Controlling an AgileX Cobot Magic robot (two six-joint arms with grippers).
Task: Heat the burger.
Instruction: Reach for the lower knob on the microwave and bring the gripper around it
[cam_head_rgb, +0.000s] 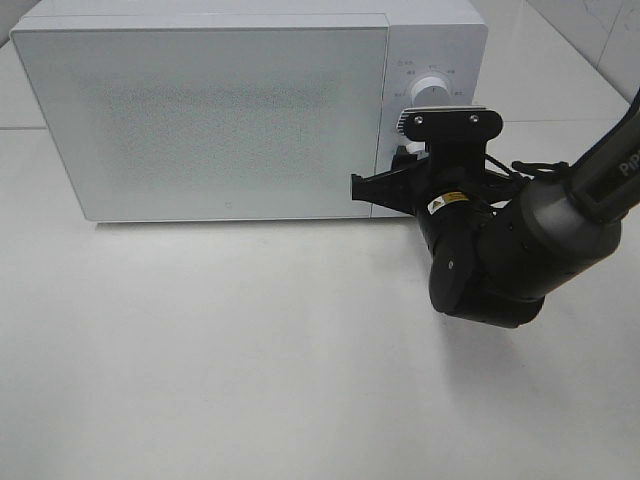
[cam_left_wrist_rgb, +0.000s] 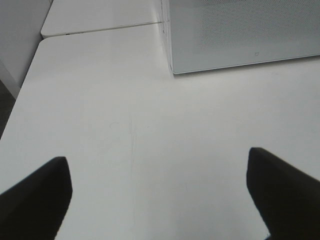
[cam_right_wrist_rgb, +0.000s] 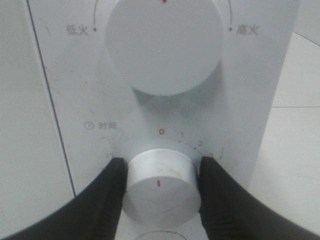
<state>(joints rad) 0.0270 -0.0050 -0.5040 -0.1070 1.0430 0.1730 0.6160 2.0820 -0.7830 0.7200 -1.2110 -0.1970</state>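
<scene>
Where the left gripper (cam_left_wrist_rgb: 157, 162) hangs low over the tabletop (cam_left_wrist_rgb: 150, 100), its jaws stand wide apart with nothing between them. It is idle and well apart from the controls.

Farther in, the right gripper (cam_right_wrist_rgb: 162, 167) is at the control panel. Its jaws are closed in on the timer knob (cam_right_wrist_rgb: 161, 190), one dark finger pressed to each side. The hold looks square.

The power knob (cam_right_wrist_rgb: 163, 47) sits just above on the panel, untouched.

Beyond, the microwave (cam_head_rgb: 250, 110) has its door (cam_head_rgb: 150, 150) shut. The front is frosted and nothing can be read through it.

No burger shows in any view. It is presumably behind that door, but I cannot confirm this.

Risks, as I judge them:
- The timer knob is smooth and round, so the jaws may slip on the twist and leave the timer unset.
- A wrist rolled off the knob's axis would drag sideways and lose the hold.
- Turning too far sets too long a time.
- The gripper body sits close under the power knob, so a careless roll could nudge it.
- If the burger is not inside, the oven runs empty.
</scene>
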